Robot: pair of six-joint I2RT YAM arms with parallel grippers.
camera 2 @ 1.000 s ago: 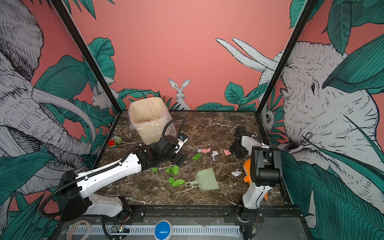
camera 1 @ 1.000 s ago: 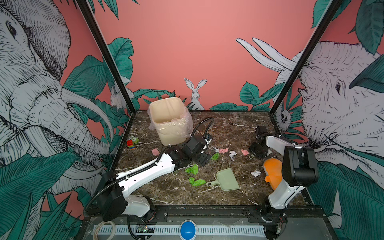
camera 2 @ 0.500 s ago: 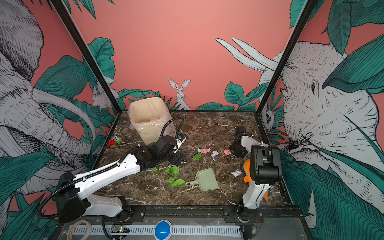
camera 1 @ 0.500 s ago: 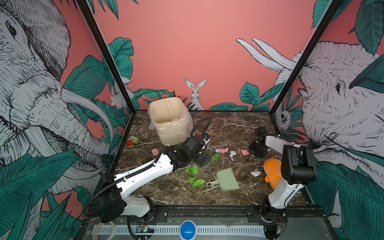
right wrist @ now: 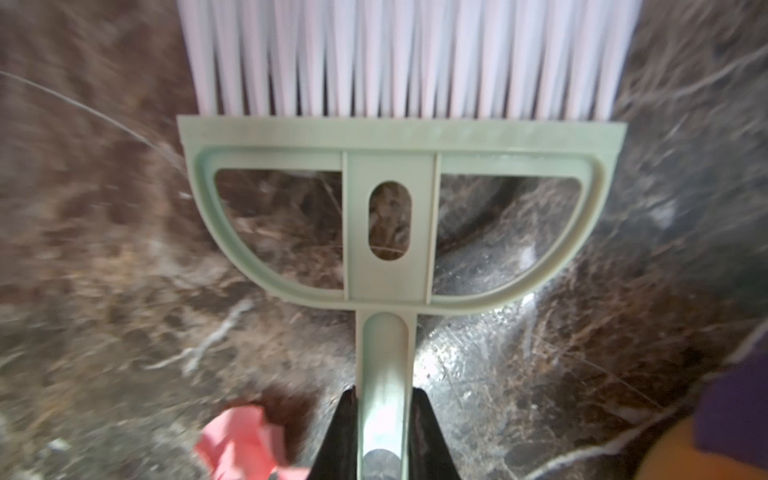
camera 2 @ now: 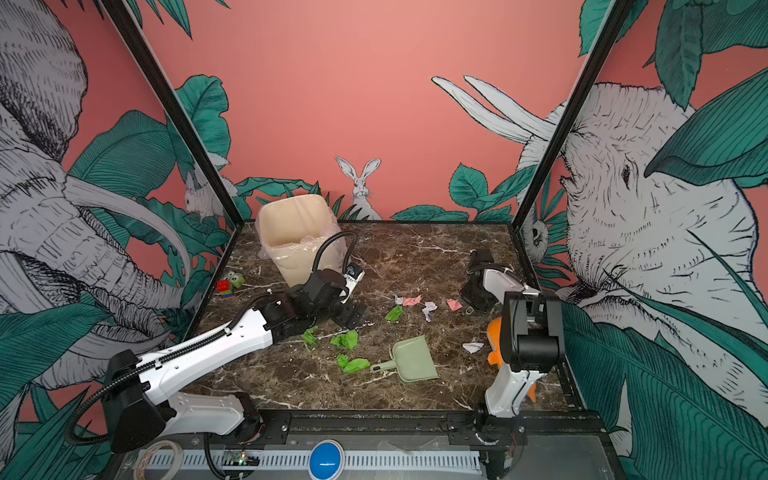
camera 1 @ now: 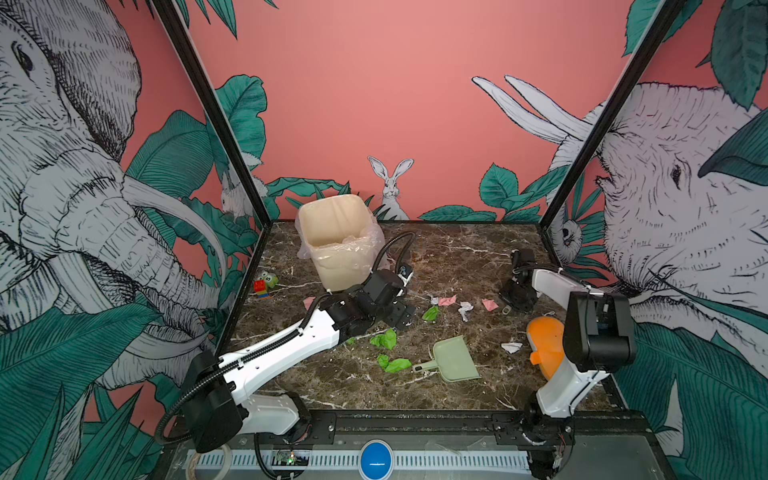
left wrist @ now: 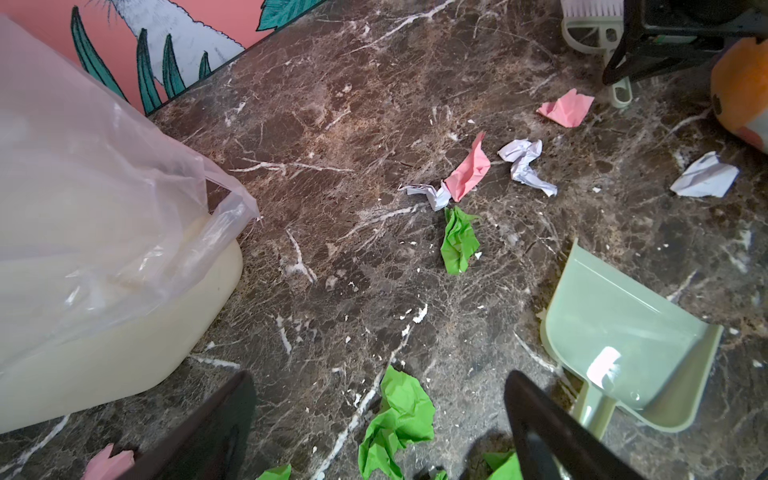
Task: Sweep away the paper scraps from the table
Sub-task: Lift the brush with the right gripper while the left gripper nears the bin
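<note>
Dark veined marble of the table (camera 1: 457,257) carries the paper scraps (camera 1: 388,338) in a loose band across the middle of the frame in both top views: green ones left of centre, pink and white ones further right. They look weightless and crumpled, likely to skitter or snag under bristles, so gentle strokes should suit better than pinching. Just right of the lowest green scrap lies the dustpan (camera 1: 455,359), best taken by its stubby handle. The right gripper (right wrist: 384,392) is clamped on the handle of the brush (right wrist: 390,145); the left gripper (left wrist: 379,377) hangs over green scraps, jaws wide apart.
</note>
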